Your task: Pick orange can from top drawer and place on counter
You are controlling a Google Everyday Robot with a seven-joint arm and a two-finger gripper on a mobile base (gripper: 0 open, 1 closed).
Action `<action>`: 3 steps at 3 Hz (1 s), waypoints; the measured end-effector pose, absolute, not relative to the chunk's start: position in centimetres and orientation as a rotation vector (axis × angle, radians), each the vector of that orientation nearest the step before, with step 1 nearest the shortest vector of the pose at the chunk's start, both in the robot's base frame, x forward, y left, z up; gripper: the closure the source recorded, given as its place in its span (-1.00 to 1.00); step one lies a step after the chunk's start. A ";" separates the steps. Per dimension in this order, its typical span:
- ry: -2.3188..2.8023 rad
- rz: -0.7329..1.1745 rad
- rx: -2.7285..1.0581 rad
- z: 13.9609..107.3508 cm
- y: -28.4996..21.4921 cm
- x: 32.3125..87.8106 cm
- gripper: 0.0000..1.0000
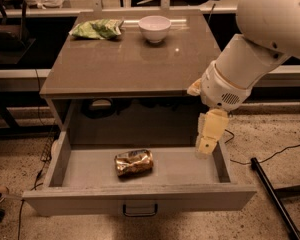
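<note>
The orange can, crushed and shiny golden-orange, lies on its side on the floor of the open top drawer, a little left of centre. The drawer is pulled out, with a dark pull handle on its front panel. The counter is the glossy grey-brown top above it. My gripper hangs from the big white arm at the right, pointing down over the drawer's right end. It is right of the can and apart from it.
A green crinkly snack bag and a white bowl sit at the back of the counter. A dark pole and a cable lie on the speckled floor at the right. Desks stand behind.
</note>
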State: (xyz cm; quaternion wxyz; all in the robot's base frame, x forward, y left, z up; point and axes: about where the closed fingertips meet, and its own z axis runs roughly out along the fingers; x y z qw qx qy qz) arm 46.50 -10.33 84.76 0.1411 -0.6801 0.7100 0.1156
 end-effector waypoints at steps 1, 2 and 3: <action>2.050 0.334 -1.964 84.8 -10.3 46.5 -1.00; 2.086 0.350 -1.957 81.0 -10.1 47.5 -1.00; 2.125 0.361 -1.951 76.0 -9.6 49.0 -1.00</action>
